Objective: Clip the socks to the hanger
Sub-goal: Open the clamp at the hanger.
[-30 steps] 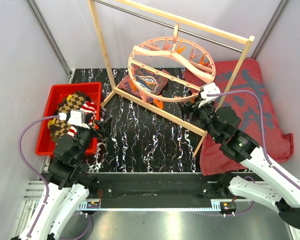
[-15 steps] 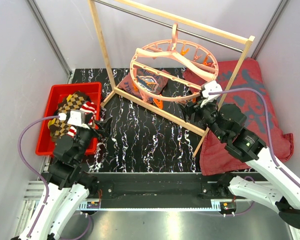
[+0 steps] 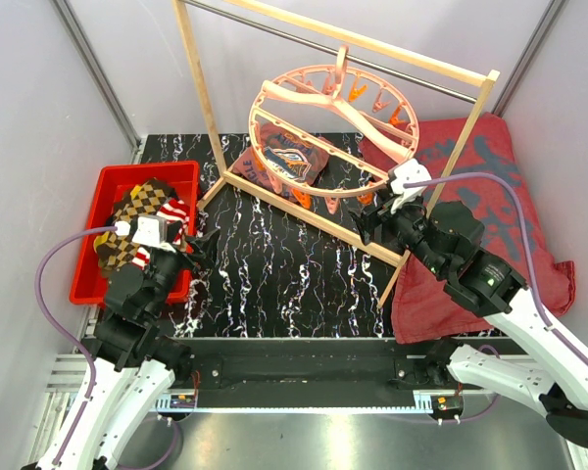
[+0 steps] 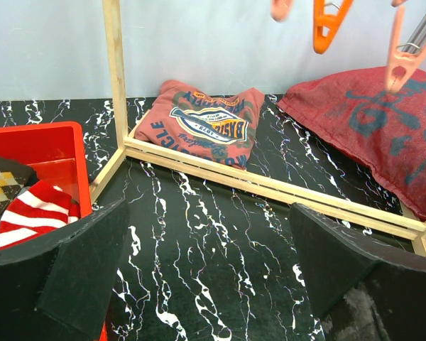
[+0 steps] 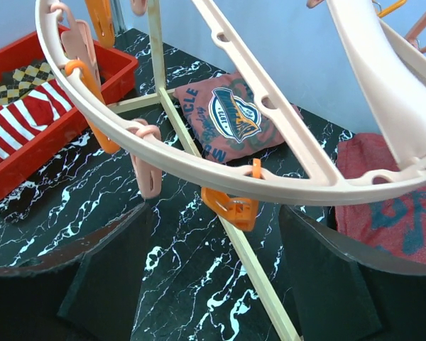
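The salmon-pink ring hanger (image 3: 274, 157) hangs by its hook from the metal rod below the wooden rack's top bar. Its rim (image 5: 199, 167) crosses the right wrist view. My right gripper (image 3: 367, 217) is open and empty just below the near rim (image 5: 216, 263), with an orange clip (image 5: 234, 206) above the gap between its fingers and a pink clip (image 5: 145, 167) to the left. The socks, brown argyle (image 3: 137, 201) and red-white striped (image 3: 173, 213), lie in the red bin (image 3: 88, 245). My left gripper (image 3: 201, 250) is open and empty over the black table beside the bin (image 4: 206, 270). The striped sock (image 4: 35, 209) shows at its left.
The wooden rack's base bar (image 3: 314, 220) runs diagonally across the black marbled table. A folded printed reddish cloth (image 3: 289, 162) lies under the hanger. A large dark-red patterned cloth (image 3: 490, 196) covers the right side. Grey walls stand on both sides.
The hanger ring has swayed and tilted, and my right gripper has shifted slightly under its near rim. The left arm has not moved.
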You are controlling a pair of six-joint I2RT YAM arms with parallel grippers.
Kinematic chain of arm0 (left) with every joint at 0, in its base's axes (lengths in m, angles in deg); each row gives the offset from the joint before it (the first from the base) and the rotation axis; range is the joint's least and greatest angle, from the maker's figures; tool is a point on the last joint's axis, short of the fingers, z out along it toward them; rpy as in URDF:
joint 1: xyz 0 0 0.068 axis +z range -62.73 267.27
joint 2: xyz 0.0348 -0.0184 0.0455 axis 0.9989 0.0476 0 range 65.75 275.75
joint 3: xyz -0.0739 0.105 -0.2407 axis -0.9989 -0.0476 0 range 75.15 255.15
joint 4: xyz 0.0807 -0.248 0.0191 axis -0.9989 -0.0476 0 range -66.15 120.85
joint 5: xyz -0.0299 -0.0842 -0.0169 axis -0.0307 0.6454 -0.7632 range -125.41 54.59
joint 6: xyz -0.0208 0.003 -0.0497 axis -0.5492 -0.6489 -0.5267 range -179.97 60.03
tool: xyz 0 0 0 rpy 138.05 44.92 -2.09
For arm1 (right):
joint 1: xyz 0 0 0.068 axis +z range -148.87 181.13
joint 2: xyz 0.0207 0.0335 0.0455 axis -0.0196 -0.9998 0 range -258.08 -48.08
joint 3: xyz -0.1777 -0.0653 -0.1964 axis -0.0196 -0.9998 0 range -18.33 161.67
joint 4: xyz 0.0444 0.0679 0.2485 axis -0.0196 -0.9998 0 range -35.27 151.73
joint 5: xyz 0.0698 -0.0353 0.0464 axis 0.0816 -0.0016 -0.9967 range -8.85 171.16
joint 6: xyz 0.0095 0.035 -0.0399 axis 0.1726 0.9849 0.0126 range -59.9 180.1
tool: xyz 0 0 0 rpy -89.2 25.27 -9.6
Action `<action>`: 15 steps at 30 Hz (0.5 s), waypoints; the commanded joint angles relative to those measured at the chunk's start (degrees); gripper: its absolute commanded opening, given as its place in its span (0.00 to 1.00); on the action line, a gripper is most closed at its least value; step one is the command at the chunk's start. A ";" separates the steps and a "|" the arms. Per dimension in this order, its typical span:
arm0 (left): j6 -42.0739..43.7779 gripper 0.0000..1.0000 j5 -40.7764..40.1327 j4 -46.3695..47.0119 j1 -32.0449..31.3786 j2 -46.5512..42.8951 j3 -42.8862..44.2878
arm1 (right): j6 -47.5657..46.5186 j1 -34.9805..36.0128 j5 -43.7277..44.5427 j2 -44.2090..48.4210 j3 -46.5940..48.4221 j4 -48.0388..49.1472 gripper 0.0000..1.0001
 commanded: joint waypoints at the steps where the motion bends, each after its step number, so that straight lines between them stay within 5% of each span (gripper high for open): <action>1: -0.41 0.99 1.49 1.20 -0.10 0.25 2.23 | -1.69 0.58 0.60 -0.52 1.83 1.02 0.80; 15: -0.33 0.99 1.40 1.12 -0.19 -0.10 2.23 | -5.38 0.58 3.24 -2.01 -3.71 10.60 0.70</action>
